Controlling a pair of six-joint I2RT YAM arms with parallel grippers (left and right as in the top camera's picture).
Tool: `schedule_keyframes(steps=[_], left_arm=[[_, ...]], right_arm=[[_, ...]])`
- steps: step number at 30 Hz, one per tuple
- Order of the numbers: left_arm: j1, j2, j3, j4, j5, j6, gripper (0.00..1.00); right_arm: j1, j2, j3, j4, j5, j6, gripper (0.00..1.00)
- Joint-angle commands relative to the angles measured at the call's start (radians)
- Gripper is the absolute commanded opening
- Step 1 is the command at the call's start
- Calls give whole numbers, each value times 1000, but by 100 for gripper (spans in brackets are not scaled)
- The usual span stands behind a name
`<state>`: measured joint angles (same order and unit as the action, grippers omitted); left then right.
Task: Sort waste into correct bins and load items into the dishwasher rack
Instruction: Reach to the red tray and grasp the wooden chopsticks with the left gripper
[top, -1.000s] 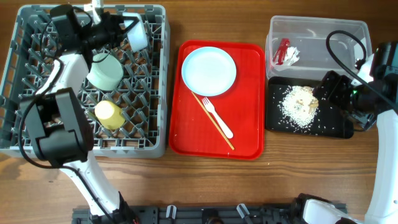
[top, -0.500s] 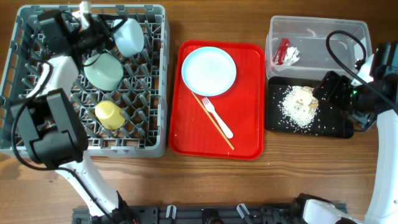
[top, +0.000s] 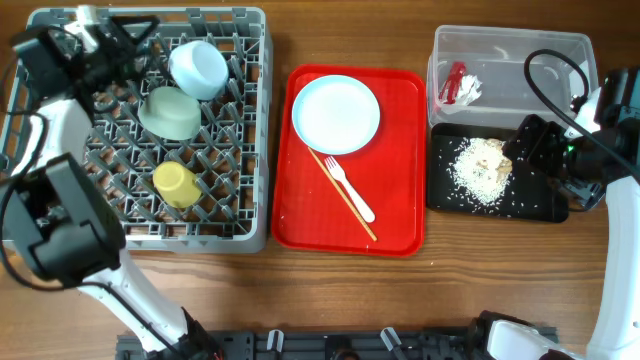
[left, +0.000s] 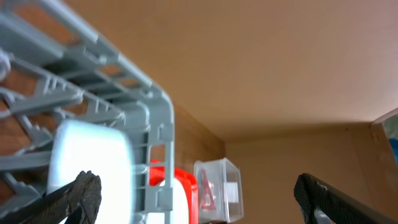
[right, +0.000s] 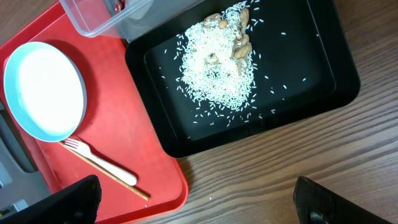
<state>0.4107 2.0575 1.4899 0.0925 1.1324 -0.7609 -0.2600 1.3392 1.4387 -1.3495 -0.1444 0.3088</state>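
The grey dishwasher rack (top: 252, 130) holds a pale blue bowl (top: 198, 68), a green bowl (top: 168, 112) and a yellow cup (top: 175, 185). My left gripper (top: 130, 30) is open over the rack's back left, apart from the blue bowl (left: 90, 162), with nothing between its jaws (left: 198, 186). A plate (top: 336, 113), white fork (top: 350, 192) and chopstick (top: 345, 200) lie on the red tray (top: 400, 200). The clear tub (top: 520, 55) holds a red wrapper (top: 455, 82) and white paper (top: 472, 90). Rice scraps (top: 480, 168) fill the black tray (top: 540, 205). My right gripper (top: 535, 150) hangs open and empty (right: 196, 199) above it.
The red tray (right: 124, 112) sits between the rack and the two bins, its right edge close to the black tray (right: 323, 93). Bare wood runs along the front of the table. A black cable loops over the clear tub's right end.
My left gripper has opened and let go of the pale blue bowl, which now rests in the rack's back row. The left arm has drawn back to the left. The right arm has not moved.
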Motion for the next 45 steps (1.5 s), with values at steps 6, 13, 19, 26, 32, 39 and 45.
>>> schedule_keyframes(steps=[6, 13, 19, 26, 32, 39, 45], left_arm=[[-102, -253, 5, -382, -186, 295, 100], [-456, -461, 5, -912, -739, 388, 100], [-679, -492, 4, -971, -769, 388, 100], [-917, -374, 2, -1080, -1041, 22, 100], [-1040, -182, 2, -1123, -1049, -89, 100], [-1048, -17, 2, -1138, -1048, -138, 100], [-1048, 7, -4, -1145, -1048, -138, 100]], right_arm=[[-4, 8, 12, -2, 16, -21, 100], [-4, 8, 12, -3, 16, -21, 100], [-4, 8, 12, -6, 16, -21, 100], [-4, 8, 12, -6, 13, -21, 100], [-4, 8, 12, -10, 13, -21, 100], [-4, 8, 12, -10, 13, -21, 100], [-4, 8, 12, -10, 13, -22, 100]])
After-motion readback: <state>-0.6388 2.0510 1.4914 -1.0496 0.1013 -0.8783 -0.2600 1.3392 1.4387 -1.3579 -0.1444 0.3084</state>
